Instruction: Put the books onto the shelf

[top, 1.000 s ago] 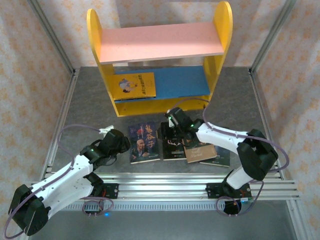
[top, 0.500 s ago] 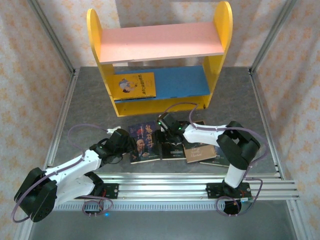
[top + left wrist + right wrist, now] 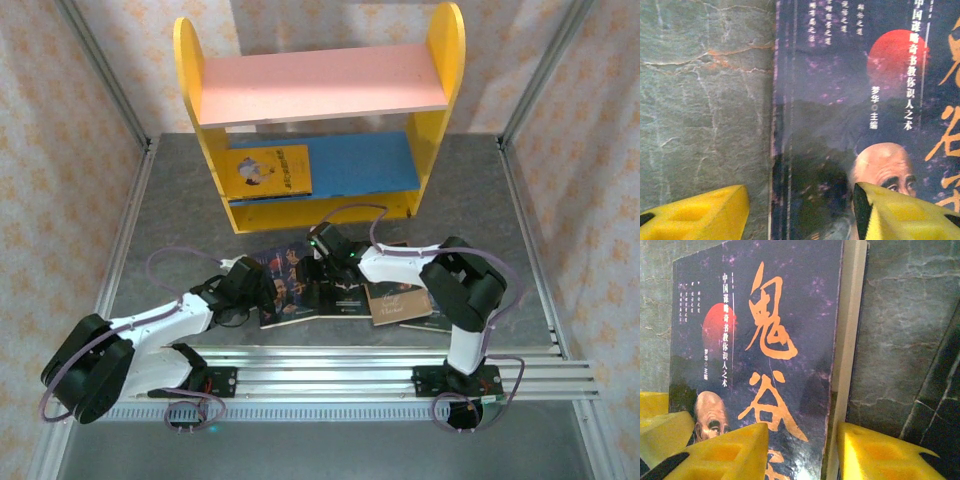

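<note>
Between the spread fingers of the left gripper [image 3: 799,200], the left edge of the dark portrait book [image 3: 840,100] is running straight away from the wrist. The left finger [image 3: 695,215] is sitting over bare grey table [image 3: 705,100], and the right one is hanging over the cover beside the bald man's face. The jaws are standing wide and pinching nothing.

The right gripper [image 3: 802,440] is working the same book's opposite side. The cream page edge is lying in the gap between its fingers, with the inner finger overlapping the cover under the orange characters and the outer one sitting just outside the edge. Cannot tell whether the pads are pressing the book.

Right of that gripper, with a strip of table showing between, another dark book [image 3: 347,292] is lying flat. Next comes a brown-cover book [image 3: 400,300], with a dark cover [image 3: 440,322] peeking out under it.

Ahead of both grippers and well apart, the shelf [image 3: 445,60] is standing upright. A yellow cartoon-cover book [image 3: 268,170] is lying flat at the left of the blue lower board, and the board is lying open to that book's right. The pink upper board [image 3: 320,85] is showing bare surface.

Grey table is lying open between the grippers and the shelf's front lip, and also left of the left gripper as far as the metal frame rail [image 3: 120,250]. Aluminium rails [image 3: 320,360] are running close in front of the books' near edges.
</note>
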Robot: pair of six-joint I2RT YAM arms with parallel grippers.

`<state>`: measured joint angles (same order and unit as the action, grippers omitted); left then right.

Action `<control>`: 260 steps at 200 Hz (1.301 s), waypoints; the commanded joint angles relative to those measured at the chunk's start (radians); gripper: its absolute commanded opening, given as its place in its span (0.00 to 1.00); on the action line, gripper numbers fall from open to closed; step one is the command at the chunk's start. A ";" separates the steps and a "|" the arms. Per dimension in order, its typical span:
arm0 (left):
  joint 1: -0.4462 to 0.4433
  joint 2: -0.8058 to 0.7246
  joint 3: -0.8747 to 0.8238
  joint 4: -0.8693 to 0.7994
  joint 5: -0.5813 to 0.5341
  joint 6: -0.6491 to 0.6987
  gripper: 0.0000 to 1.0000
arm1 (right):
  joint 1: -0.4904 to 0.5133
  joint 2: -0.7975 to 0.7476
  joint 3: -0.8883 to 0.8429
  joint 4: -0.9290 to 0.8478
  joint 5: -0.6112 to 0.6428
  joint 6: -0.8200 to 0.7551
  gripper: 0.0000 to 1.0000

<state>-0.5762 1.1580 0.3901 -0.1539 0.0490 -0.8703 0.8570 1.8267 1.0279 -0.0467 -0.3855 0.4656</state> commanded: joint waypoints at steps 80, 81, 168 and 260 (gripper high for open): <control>-0.007 0.011 -0.002 0.157 0.157 0.022 0.59 | 0.043 0.118 -0.073 0.140 -0.071 0.077 0.15; -0.007 0.009 -0.001 0.155 0.157 0.022 0.59 | 0.043 0.118 -0.072 0.141 -0.071 0.078 0.14; -0.007 -0.278 0.021 0.014 0.135 0.034 0.61 | 0.052 0.124 -0.075 0.156 -0.081 0.076 0.12; -0.007 -0.290 -0.008 0.093 0.173 0.022 0.49 | 0.063 0.125 -0.069 0.155 -0.092 0.072 0.13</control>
<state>-0.5735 0.8829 0.3729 -0.2352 0.0990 -0.8402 0.8570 1.8618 0.9852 0.1104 -0.3885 0.5282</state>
